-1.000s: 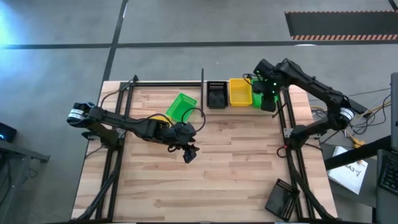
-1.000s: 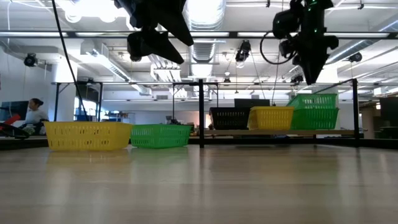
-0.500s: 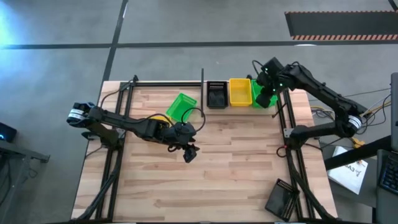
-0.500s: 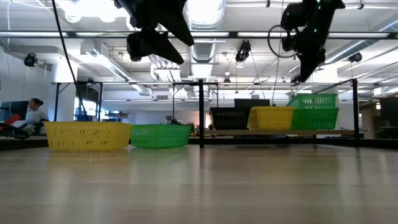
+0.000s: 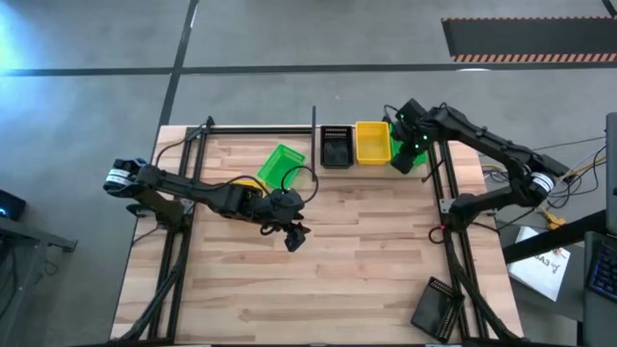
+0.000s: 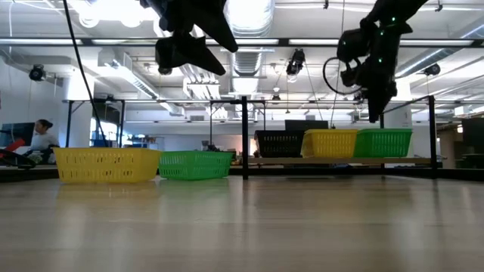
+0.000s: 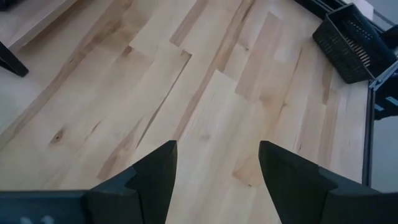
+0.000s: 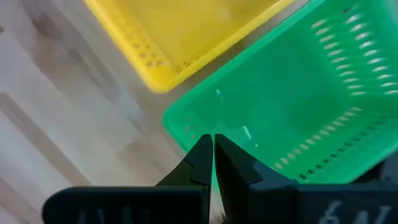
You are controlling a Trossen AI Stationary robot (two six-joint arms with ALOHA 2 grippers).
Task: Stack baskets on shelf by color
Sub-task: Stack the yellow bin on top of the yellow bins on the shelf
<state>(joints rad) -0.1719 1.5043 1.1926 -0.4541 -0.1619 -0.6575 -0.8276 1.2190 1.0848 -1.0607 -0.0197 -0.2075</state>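
From above: black (image 5: 335, 146), yellow (image 5: 372, 142) and green basket (image 5: 399, 154) stood in a row on the shelf (image 5: 260, 130), right tool (image 5: 407, 160) over the green one. Left tool (image 5: 293, 237) hung mid-worktop (image 5: 366, 251), beside a loose green basket (image 5: 281, 164).

Left wrist: fingers (image 7: 155, 171) half open, empty.

Right wrist: fingers (image 8: 200, 162) pressed together above the green basket's (image 8: 292, 106) rim, nothing visibly between.

Black basket (image 5: 335, 146), yellow basket (image 5: 372, 142), green basket (image 8: 298, 106), all mesh-patterned.
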